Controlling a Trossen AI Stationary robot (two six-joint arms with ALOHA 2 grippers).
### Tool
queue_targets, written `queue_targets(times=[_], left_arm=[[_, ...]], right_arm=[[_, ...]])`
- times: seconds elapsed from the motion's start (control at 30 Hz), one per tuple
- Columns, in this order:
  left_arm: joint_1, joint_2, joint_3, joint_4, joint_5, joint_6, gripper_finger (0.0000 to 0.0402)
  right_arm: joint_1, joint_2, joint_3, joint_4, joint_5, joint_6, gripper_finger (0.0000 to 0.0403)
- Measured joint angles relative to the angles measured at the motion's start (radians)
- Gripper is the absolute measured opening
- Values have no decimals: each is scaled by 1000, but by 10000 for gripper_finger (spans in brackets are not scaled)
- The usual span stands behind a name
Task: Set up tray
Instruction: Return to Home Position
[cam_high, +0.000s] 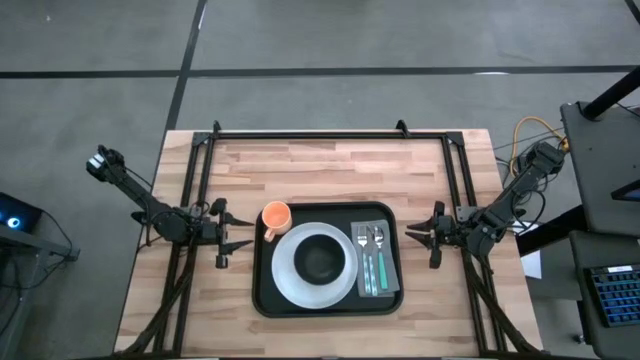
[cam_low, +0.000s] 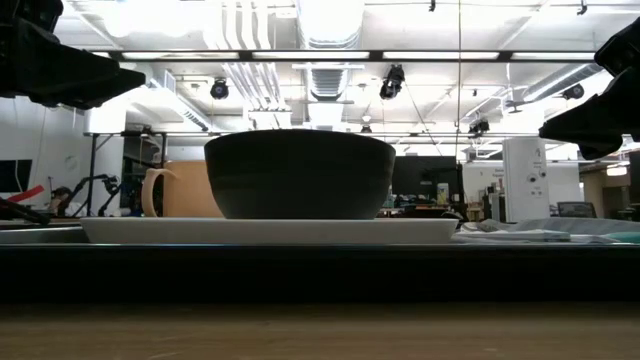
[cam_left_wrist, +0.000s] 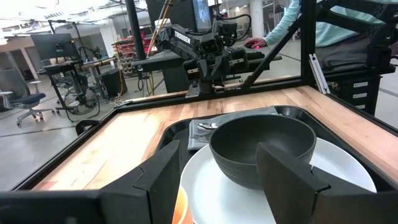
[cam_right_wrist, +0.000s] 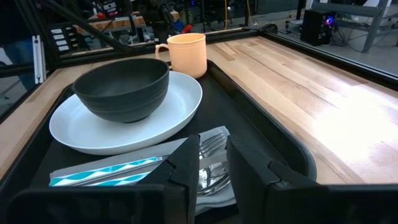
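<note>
The large black tray (cam_high: 263, 298) lies on the wooden table. On it stands a white plate (cam_high: 287, 275) with a small black bowl (cam_high: 320, 259) in its middle. An orange cup (cam_high: 276, 216) stands in the tray's far left corner. A grey napkin (cam_high: 389, 262) along the tray's right side carries a fork and a spoon with teal handles (cam_high: 371, 270). My left gripper (cam_high: 243, 235) hovers open just left of the tray. My right gripper (cam_high: 412, 234) hovers just right of it, open by a narrow gap. Neither touches anything.
Black frame rails (cam_high: 320, 134) run along the table's far edge and down both sides. Bare wood (cam_high: 330, 170) lies between the tray and the far rail. In the left wrist view a person's sleeve (cam_left_wrist: 292, 25) shows beyond the table.
</note>
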Motion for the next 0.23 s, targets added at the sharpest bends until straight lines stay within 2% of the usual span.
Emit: queue_targets(times=[0.23], left_arm=[[0, 0, 0, 0, 0, 0, 187]], right_arm=[[0, 0, 0, 0, 0, 0, 82]])
